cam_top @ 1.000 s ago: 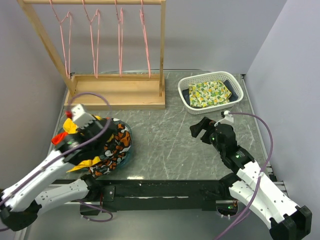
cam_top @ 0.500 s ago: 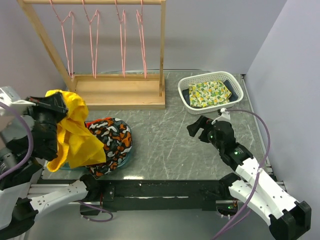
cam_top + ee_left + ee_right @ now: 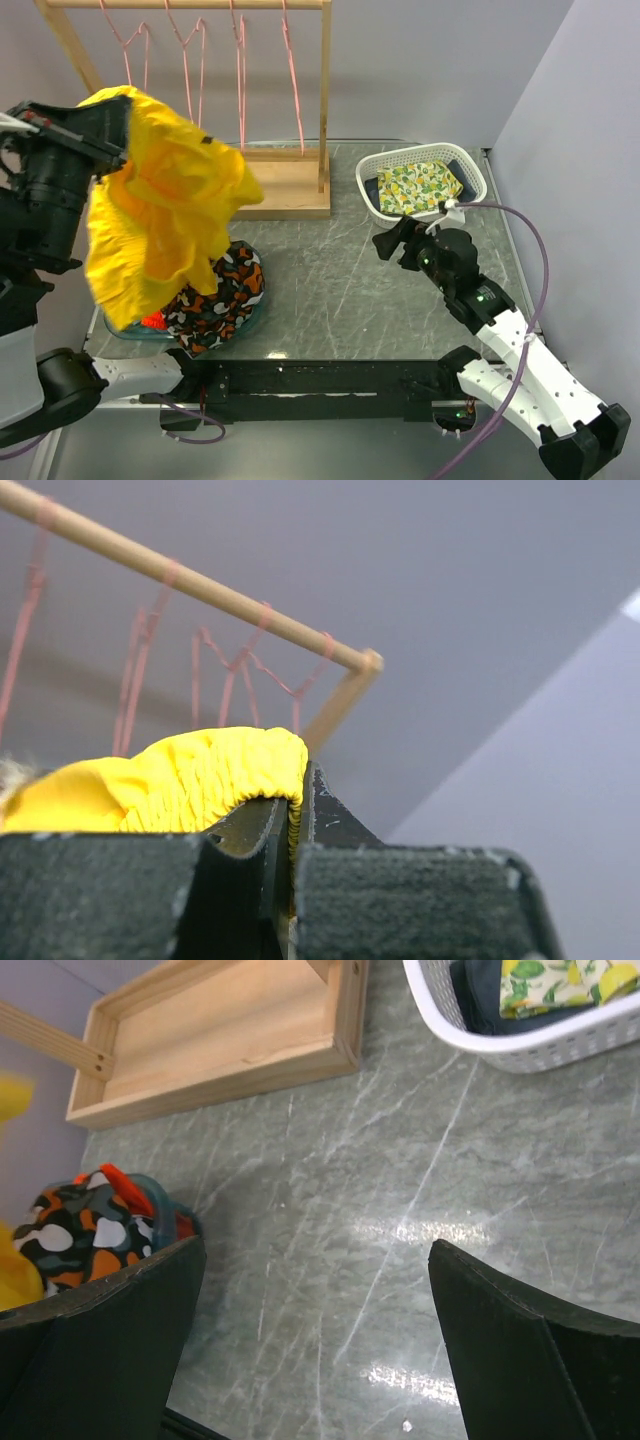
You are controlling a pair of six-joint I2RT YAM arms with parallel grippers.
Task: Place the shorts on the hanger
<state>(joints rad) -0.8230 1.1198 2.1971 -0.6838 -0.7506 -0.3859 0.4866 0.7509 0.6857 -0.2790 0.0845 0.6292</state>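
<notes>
Left wrist: left gripper (image 3: 296, 815) holds bright yellow fabric shorts (image 3: 195, 775) aloft, clamped (right gripper (image 3: 315, 1340) gapes); next, bring shorts down to table, let go.

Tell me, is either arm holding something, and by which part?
The left gripper pinches the yellow shorts by their gathered elastic waistband. The right gripper is open and empty.

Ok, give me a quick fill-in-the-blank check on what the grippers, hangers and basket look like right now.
1. The left gripper is shut on the ___ shorts.
2. The right gripper is ___ and holds nothing.
3. ___ hangers hang on the rack.
4. The basket holds a ___-print cloth.

Missing words: yellow; open; four; lemon.
</notes>
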